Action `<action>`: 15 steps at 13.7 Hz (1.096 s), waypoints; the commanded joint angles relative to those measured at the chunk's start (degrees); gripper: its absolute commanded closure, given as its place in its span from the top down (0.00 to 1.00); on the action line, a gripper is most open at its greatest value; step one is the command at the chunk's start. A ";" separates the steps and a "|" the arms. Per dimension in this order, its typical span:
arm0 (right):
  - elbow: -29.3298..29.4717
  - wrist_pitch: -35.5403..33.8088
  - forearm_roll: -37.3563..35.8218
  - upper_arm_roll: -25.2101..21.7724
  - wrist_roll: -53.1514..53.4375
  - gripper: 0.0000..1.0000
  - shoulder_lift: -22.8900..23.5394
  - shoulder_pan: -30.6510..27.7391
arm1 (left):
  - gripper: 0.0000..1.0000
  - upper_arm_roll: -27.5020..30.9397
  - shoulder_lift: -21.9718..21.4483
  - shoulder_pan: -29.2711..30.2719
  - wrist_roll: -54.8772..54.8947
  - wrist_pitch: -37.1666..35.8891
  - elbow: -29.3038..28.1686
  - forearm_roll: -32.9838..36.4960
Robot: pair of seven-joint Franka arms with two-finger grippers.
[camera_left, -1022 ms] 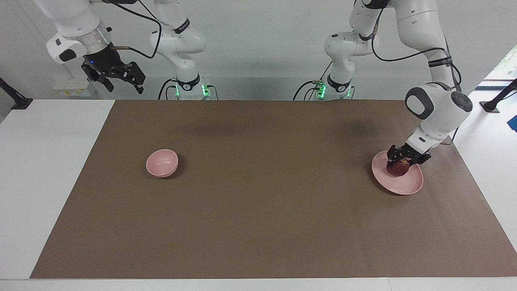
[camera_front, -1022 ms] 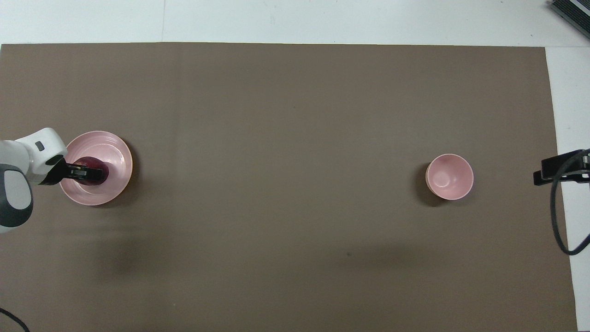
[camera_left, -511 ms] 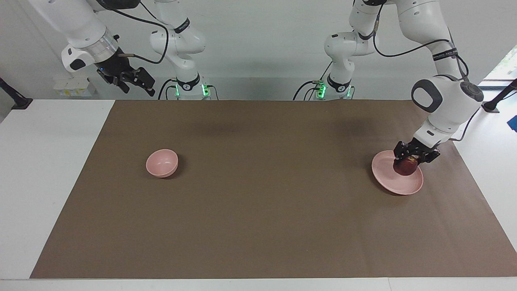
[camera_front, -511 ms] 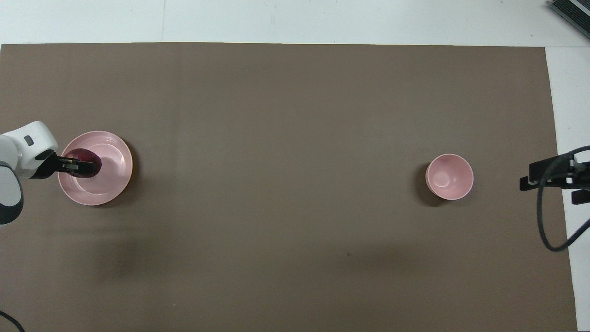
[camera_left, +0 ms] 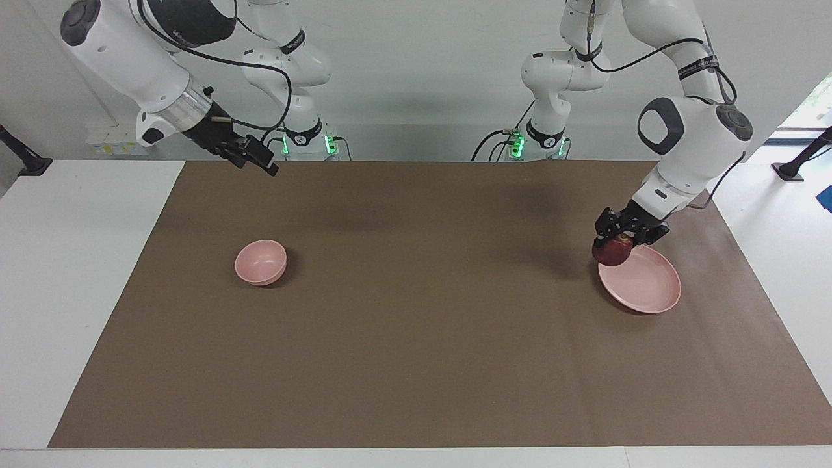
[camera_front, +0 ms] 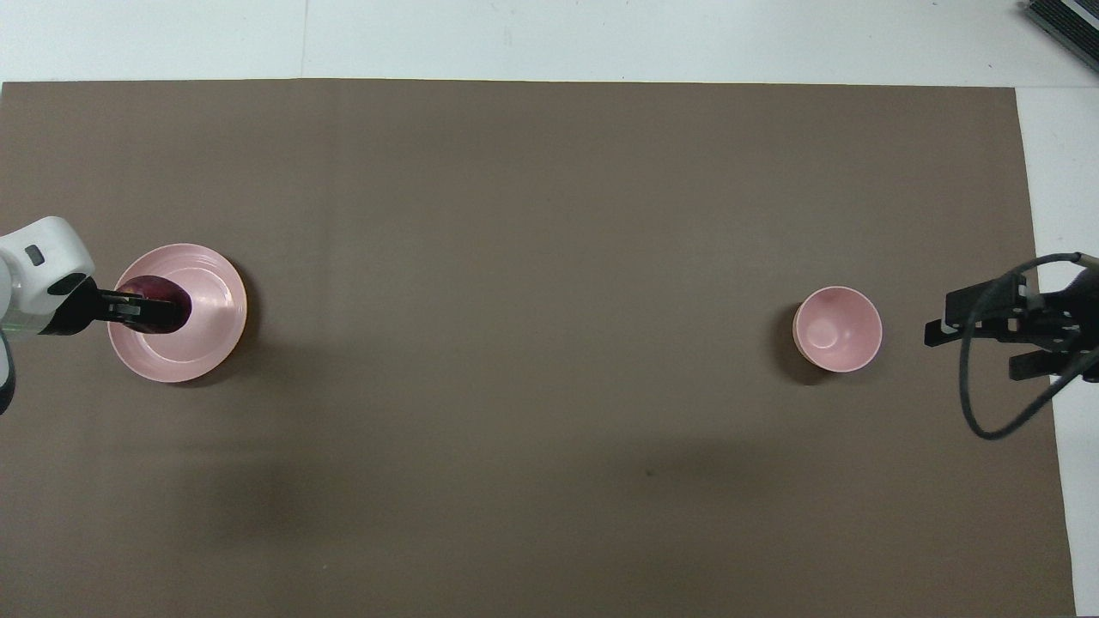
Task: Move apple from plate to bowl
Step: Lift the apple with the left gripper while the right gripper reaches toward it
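The dark red apple [camera_left: 611,252] is held in my left gripper [camera_left: 619,243], which is shut on it and holds it in the air just above the rim of the wide pink plate [camera_left: 647,289]. In the overhead view the apple [camera_front: 153,287] shows over the plate [camera_front: 215,339] under the left gripper [camera_front: 146,311]. The small deep pink bowl [camera_left: 260,262] stands empty toward the right arm's end of the table, and shows in the overhead view [camera_front: 837,329]. My right gripper [camera_left: 259,158] is open and empty in the air, off to the side of the bowl [camera_front: 953,319].
A brown mat [camera_left: 416,338] covers most of the white table [camera_left: 78,273]. A black cable [camera_front: 987,412] loops from the right arm's wrist. A dark object [camera_front: 1065,21] lies at the table's corner farthest from the robots.
My left gripper has lifted the apple off the plate and carried it a little toward the right arm's end. The right arm has come lower and closer to the bowl.
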 commanded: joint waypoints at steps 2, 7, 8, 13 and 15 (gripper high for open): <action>-6.90 4.08 5.84 0.27 5.26 1.00 -0.84 2.98 | 0.00 0.10 -0.54 -8.55 -10.11 -0.86 0.47 -4.80; -9.73 8.65 9.19 0.63 16.32 1.00 -0.06 8.69 | 0.00 -8.58 -1.68 -9.71 -16.61 3.94 -0.06 -19.92; -11.21 9.61 11.89 0.63 20.53 1.00 -0.14 10.01 | 0.00 -10.86 -1.59 -9.71 -18.99 6.58 -0.06 -20.28; -17.63 22.50 21.65 0.71 37.95 1.00 -0.14 16.25 | 0.00 -21.67 -1.59 -9.89 -20.06 21.33 -0.76 -36.08; -19.48 29.19 26.92 0.63 41.56 1.00 -0.23 18.71 | 0.00 -24.76 -1.59 -9.89 -20.06 24.80 -0.76 -40.66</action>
